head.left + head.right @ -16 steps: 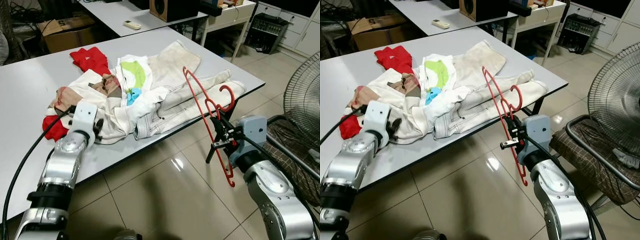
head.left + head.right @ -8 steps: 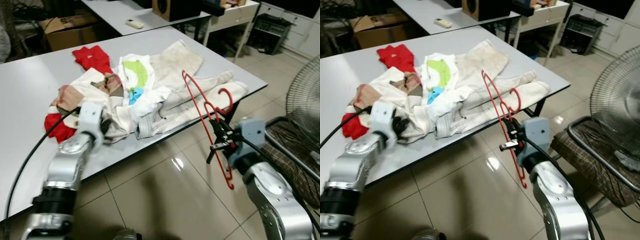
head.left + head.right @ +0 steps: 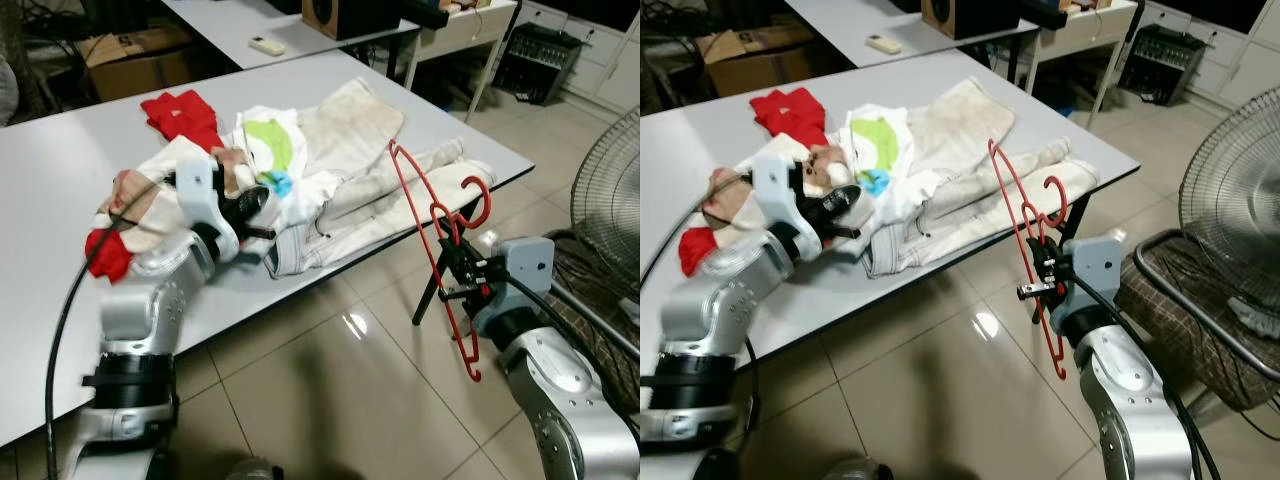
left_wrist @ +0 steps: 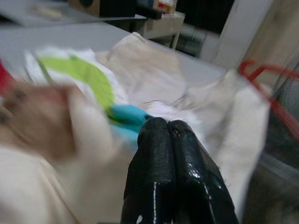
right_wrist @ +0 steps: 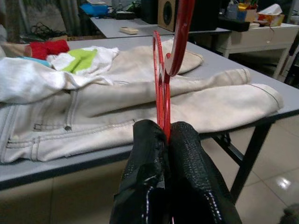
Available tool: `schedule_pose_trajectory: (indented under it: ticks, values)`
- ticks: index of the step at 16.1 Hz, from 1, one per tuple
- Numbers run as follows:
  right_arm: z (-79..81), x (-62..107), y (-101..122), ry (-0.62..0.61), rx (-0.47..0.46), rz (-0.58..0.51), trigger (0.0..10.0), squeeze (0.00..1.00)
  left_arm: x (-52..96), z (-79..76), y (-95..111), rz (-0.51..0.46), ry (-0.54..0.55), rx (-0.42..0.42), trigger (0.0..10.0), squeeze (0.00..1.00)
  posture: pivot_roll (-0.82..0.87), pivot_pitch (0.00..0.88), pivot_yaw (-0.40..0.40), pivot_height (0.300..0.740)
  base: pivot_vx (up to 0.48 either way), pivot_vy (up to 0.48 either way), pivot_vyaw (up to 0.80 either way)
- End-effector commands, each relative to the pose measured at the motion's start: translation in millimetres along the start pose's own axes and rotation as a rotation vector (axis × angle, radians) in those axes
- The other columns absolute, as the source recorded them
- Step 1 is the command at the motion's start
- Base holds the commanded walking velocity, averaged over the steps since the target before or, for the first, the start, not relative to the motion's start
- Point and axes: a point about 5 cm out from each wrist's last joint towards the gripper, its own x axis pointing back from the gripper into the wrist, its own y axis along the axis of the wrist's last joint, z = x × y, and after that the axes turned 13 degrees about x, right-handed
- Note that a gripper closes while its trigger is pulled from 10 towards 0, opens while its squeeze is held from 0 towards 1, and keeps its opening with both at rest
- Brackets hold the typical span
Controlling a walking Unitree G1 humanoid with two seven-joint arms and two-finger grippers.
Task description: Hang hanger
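Note:
A red plastic hanger [image 3: 437, 237] hangs in the air just off the front right corner of the grey table [image 3: 60, 180]. My right gripper [image 3: 458, 276] is shut on the hanger near its hook; the wrist view shows the red bar [image 5: 161, 88] pinched between the black fingers [image 5: 187, 177]. My left gripper [image 3: 262, 210] is raised over the heap of clothes [image 3: 300, 170], its fingers [image 4: 159, 158] pressed together with nothing between them. The heap holds cream trousers [image 3: 970, 190], a white shirt with a green patch [image 3: 875, 145] and red cloth [image 3: 785, 110].
A standing fan [image 3: 1230, 200] and a chair with a checked cushion [image 3: 1185, 310] are close on my right. A second table [image 3: 250, 30] with a remote control stands behind. A cardboard box [image 3: 130, 55] sits far left. Tiled floor [image 3: 330, 400] lies in front.
My left arm has risen from the table's front edge and swung up over the clothes. The right gripper with the hanger has shifted slightly right and lower.

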Motion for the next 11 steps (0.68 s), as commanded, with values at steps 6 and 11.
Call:
schedule_pose_trajectory:
  ticks: [6,11]
  values:
    - [-3.5,4.9,-0.2,-0.005,0.006,0.002,10.0,0.0,25.4,5.7,-11.0,0.12,-0.09,-0.198,10.0,1.0,0.07,0.041,0.024,0.74,0.0,0.0,0.0]
    - [-1.9,5.8,-1.6,0.003,0.005,0.007,10.0,0.0,35.0,23.3,-30.7,0.288,-0.003,-0.253,10.0,1.0,0.07,0.036,0.031,0.74,0.0,0.0,0.0]
